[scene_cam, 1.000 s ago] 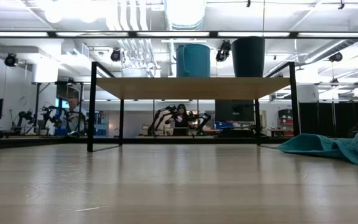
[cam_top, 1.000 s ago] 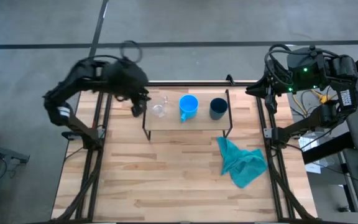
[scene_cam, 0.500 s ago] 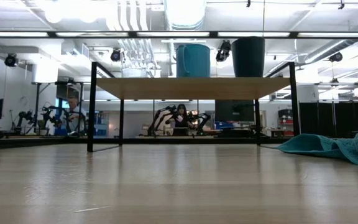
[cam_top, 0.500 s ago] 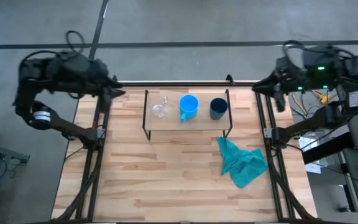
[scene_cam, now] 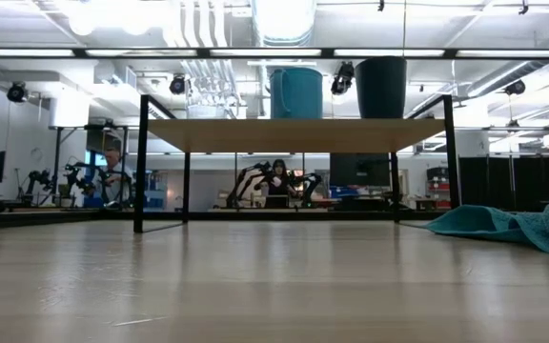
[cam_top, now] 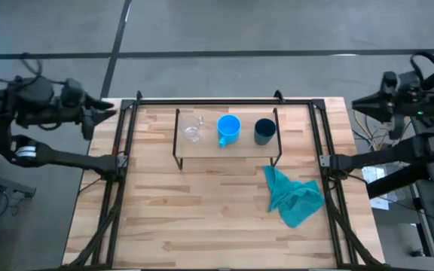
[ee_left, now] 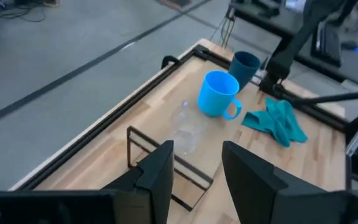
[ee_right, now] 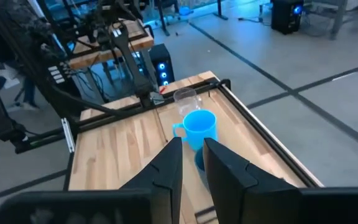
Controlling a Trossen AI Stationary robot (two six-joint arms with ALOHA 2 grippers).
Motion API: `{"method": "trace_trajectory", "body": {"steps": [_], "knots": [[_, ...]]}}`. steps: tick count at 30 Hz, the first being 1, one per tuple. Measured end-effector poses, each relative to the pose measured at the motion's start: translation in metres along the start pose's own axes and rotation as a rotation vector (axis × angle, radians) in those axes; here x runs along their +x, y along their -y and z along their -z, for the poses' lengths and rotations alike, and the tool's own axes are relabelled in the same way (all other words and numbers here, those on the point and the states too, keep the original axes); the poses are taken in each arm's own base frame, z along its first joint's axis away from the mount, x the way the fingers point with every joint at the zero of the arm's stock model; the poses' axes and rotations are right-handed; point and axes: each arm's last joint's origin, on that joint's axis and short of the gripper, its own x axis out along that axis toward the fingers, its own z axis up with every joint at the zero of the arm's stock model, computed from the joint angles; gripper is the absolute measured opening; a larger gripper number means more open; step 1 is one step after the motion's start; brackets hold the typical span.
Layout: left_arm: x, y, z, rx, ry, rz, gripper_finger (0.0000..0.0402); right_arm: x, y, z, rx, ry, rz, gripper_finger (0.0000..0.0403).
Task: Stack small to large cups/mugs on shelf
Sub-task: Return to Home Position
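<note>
Three cups stand in a row on the shelf (cam_top: 224, 143), a wooden board on thin black legs at the table's far middle: a clear glass cup (cam_top: 193, 129), a light-blue mug (cam_top: 228, 128) and a navy cup (cam_top: 264, 131). The low view shows the mug (scene_cam: 296, 92) and the navy cup (scene_cam: 381, 87) upright on the board (scene_cam: 294, 134). My left gripper (cam_top: 96, 114) is open beyond the table's far-left corner, away from the shelf; the left wrist view looks past it (ee_left: 197, 180) at the row. My right gripper (cam_top: 356, 103) hangs beyond the far-right corner, narrowly open (ee_right: 193, 171).
A crumpled teal cloth (cam_top: 292, 194) lies on the table right of the middle, just in front of the shelf's right leg. Black frame rails (cam_top: 123, 188) run along the table's left and right sides. A person (scene_cam: 276, 181) sits in the room far behind the shelf.
Both arms have drawn back from the shelf. The left gripper has swung from beside the glass cup out past the table's left edge. The right gripper has moved out past the right edge. The three cups and the cloth have stayed in place.
</note>
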Motion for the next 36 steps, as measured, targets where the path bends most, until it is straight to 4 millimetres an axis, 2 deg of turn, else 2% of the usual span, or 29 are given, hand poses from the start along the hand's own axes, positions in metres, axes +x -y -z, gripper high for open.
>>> {"method": "trace_trajectory", "body": {"steps": [5, 7, 13, 19, 23, 26, 30, 32, 34, 36], "knots": [[-0.017, -0.02, 0.042, -0.046, 0.073, 0.028, 0.0124, -0.021, 0.008, 0.03, 0.006, 0.009, 0.016, 0.0061], [-0.017, -0.027, 0.059, -0.059, 0.126, 0.05, 0.0124, -0.026, 0.011, 0.045, 0.021, 0.01, 0.03, 0.0061], [0.014, -0.035, 0.111, -0.077, 0.217, 0.203, 0.0124, -0.022, 0.02, 0.082, 0.027, 0.081, 0.035, 0.0061], [0.06, -0.036, 0.154, -0.071, 0.288, 0.33, 0.0124, -0.007, 0.024, 0.122, -0.03, 0.15, -0.073, 0.0061], [0.078, -0.038, 0.173, -0.061, 0.404, 0.373, 0.0124, 0.004, 0.028, 0.149, -0.053, 0.215, -0.147, 0.0061], [0.093, -0.036, 0.178, -0.061, 0.388, 0.372, 0.0124, 0.012, 0.031, 0.17, -0.056, 0.268, -0.174, 0.0061], [0.102, -0.032, 0.173, -0.065, 0.404, 0.388, 0.0124, 0.02, 0.034, 0.194, -0.079, 0.361, -0.268, 0.0061], [0.11, -0.031, 0.179, -0.058, 0.384, 0.399, 0.0124, 0.029, 0.033, 0.195, -0.087, 0.348, -0.3, 0.0061], [0.108, -0.028, 0.171, -0.054, 0.502, 0.453, 0.0124, 0.038, 0.032, 0.195, -0.084, 0.298, -0.304, 0.0061], [0.109, -0.028, 0.175, -0.027, 0.548, 0.482, 0.0124, 0.047, 0.031, 0.192, -0.095, 0.296, -0.313, 0.0061]]}}
